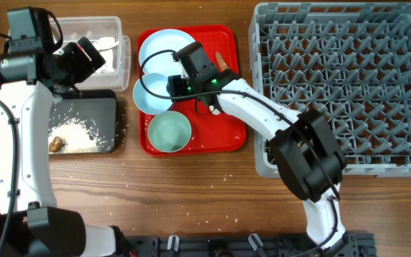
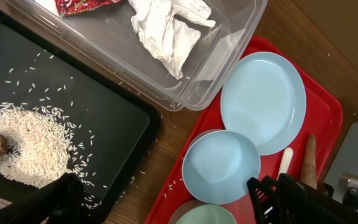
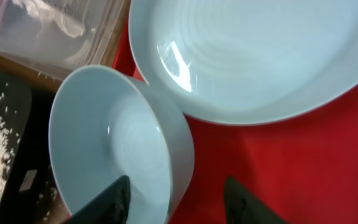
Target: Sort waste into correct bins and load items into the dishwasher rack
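Observation:
A pale blue bowl (image 1: 150, 93) (image 3: 114, 140) sits on the red serving tray (image 1: 228, 132), between a pale blue plate (image 1: 161, 44) (image 3: 253, 56) and a pale green bowl (image 1: 170, 133). My right gripper (image 1: 179, 84) (image 3: 176, 199) is open and straddles the blue bowl's rim, one finger inside, one outside. A white spoon (image 2: 284, 163) and a brown carrot-like stick (image 2: 308, 163) lie beside them. My left gripper (image 1: 84, 56) is open and empty over the clear tub (image 1: 123, 53), which holds crumpled paper (image 2: 166, 31) and a red-and-white wrapper (image 2: 79, 5). The yellow cup is out of view.
The black tray (image 1: 104, 107) holds a rice pile (image 1: 80, 132) and a brown lump (image 1: 57, 144). The grey dishwasher rack (image 1: 348, 78) stands at the right, with nothing in it. Stray rice grains lie on the wooden table and the red tray.

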{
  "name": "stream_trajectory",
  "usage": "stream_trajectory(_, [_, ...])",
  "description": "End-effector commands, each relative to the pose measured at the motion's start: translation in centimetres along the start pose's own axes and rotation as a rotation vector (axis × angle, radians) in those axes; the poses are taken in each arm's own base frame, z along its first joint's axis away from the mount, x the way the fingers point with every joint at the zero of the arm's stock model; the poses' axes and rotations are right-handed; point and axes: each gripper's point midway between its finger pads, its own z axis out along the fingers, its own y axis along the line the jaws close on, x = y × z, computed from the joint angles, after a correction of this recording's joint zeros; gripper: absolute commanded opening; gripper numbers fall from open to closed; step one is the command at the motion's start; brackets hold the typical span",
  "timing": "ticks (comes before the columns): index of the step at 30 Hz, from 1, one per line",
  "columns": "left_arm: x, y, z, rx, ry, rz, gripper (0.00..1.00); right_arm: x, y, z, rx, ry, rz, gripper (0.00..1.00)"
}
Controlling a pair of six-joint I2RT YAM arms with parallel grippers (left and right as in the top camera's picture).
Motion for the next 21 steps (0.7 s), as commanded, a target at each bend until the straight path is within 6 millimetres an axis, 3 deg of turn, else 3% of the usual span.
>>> stream_trajectory(1, [-0.7,-0.4,-1.4,0.020,-0.036,-0.006,1.00,-0.3,-0.8,1.3,0.039,-0.033,0.015,0.40])
stream_trajectory(10, [-0.7,-0.4,-1.4,0.020,-0.037,-0.006,1.00,0.3,-0.8,3.0,0.009,-0.022,0.039,0.34])
stream_trajectory(13, [-0.7,-0.4,-1.4,0.020,-0.037,-0.006,1.00,0.3,-0.9,3.0,0.010,-0.021,0.040,0.21])
stream_trajectory(15, [-0.7,-0.4,-1.4,0.020,-0.036,-0.006,1.00,0.3,-0.9,3.0,0.010,-0.022,0.046,0.06])
stream_trajectory(21, [-0.7,-0.4,-1.4,0.020,-0.036,-0.006,1.00,-0.5,-0.8,1.6,0.011,-0.031,0.069,0.04])
